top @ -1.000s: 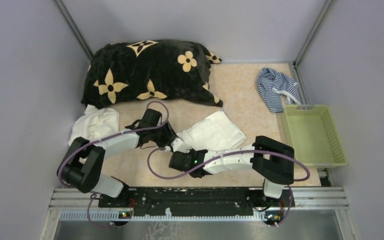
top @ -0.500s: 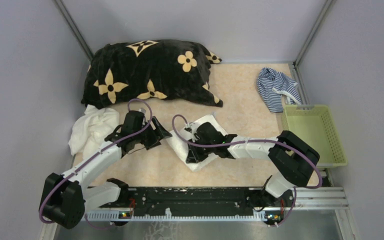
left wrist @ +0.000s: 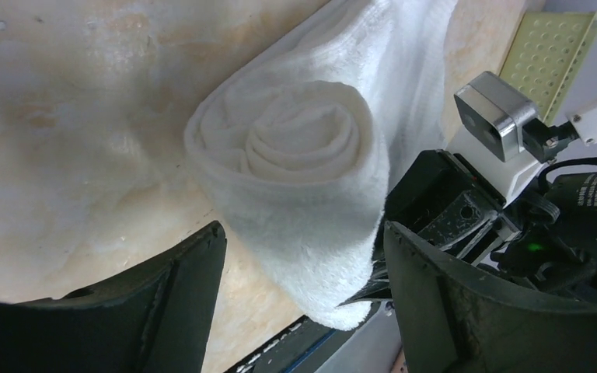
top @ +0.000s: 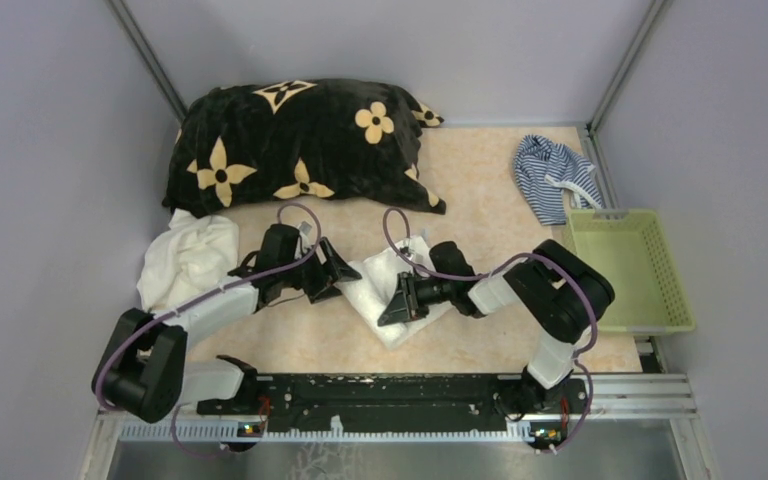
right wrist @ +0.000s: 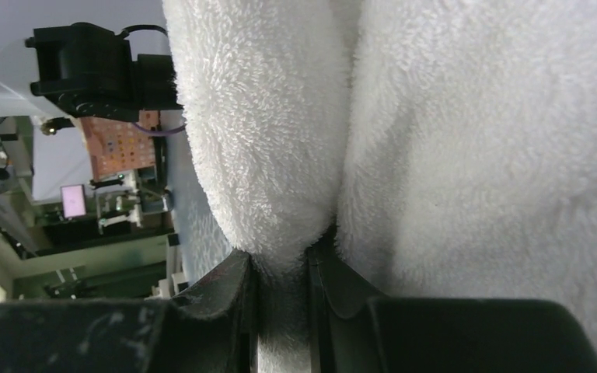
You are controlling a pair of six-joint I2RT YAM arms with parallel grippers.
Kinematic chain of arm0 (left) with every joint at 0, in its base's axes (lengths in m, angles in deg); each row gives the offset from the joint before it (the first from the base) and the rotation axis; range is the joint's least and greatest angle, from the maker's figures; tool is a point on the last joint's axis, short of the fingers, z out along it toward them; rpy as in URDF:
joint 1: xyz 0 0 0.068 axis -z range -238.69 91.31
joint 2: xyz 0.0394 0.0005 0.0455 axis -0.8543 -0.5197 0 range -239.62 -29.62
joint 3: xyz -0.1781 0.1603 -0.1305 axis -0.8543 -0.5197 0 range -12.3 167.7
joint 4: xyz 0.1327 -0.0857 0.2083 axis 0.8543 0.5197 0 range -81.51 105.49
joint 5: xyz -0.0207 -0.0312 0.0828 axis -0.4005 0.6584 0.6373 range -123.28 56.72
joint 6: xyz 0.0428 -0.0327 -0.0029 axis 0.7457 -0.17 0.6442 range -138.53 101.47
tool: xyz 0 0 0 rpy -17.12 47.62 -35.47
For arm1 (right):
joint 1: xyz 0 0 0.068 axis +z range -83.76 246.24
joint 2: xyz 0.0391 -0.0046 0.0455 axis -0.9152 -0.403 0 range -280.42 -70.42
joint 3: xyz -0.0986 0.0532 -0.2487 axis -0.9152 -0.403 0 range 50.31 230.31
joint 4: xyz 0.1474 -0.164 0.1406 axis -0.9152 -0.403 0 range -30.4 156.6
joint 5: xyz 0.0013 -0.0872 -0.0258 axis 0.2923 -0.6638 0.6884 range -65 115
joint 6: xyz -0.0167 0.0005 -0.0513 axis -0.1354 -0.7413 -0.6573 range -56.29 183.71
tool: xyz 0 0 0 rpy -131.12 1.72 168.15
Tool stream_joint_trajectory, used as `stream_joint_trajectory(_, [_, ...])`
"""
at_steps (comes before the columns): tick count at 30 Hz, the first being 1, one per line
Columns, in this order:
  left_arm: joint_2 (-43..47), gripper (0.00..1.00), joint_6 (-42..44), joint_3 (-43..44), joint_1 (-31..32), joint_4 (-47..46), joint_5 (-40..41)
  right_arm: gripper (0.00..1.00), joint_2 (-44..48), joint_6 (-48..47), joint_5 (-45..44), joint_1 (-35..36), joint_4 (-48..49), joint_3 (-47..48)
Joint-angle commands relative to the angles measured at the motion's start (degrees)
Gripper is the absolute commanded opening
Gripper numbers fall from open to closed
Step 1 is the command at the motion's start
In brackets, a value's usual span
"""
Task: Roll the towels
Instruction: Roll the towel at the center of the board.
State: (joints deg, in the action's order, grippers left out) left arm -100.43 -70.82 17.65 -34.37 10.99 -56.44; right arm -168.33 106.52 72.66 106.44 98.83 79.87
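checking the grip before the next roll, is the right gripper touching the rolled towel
Touching. The right wrist view shows the right gripper with its jaws nearly shut, pinching a fold of the rolled towel between them.

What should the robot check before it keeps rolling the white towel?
1. Rolled towel keeps its spiral: ok.
2. Right end effector pinches a towel fold: ok.
3. Left end effector open, towel end between its fingers: ok.
4. Crumpled towel waits near the pillow, apart from the roll: ok.
5. Roll's loose tail tucked: cannot tell.
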Motion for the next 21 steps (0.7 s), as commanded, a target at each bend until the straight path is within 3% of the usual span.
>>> stream_joint_trajectory(1, [-4.9, 0.78, -0.7, 0.7, 1.7, -5.8, -0.9, 0.00, -4.0, 5.1, 4.3, -1.1, 2.6, -2.4])
stream_joint_trajectory(4, [-9.4, 0.73, -0.8, 1.3, 2.3, -5.3, 1.5, 0.01, -2.8, 2.1, 1.7, -1.1, -3.0, -1.1])
stream_joint_trajectory(9, [-15.0, 0.64, 0.3, 4.0, 2.7, -0.9, 5.4, 0.21, 6.1, -8.5, -7.4, -0.5, -21.3, 3.5])
stream_joint_trajectory(15, [-18.3, 0.63, 1.9, 6.3, 3.2, 2.7, 8.0, 0.37, 19.4, -19.0, -29.8, 4.8, -43.6, 11.8])
stream_joint_trajectory(17, [-18.9, 0.63, 1.8, 6.6, 3.6, 3.1, 8.4, 0.54, 21.5, -21.4, -37.9, 8.1, -48.9, 14.9])
stream_joint_trajectory(21, [-19.4, 0.63, 1.9, 7.6, 4.1, 4.4, 9.2, 0.64, 22.1, -24.2, -52.7, 17.0, -56.2, 21.5])
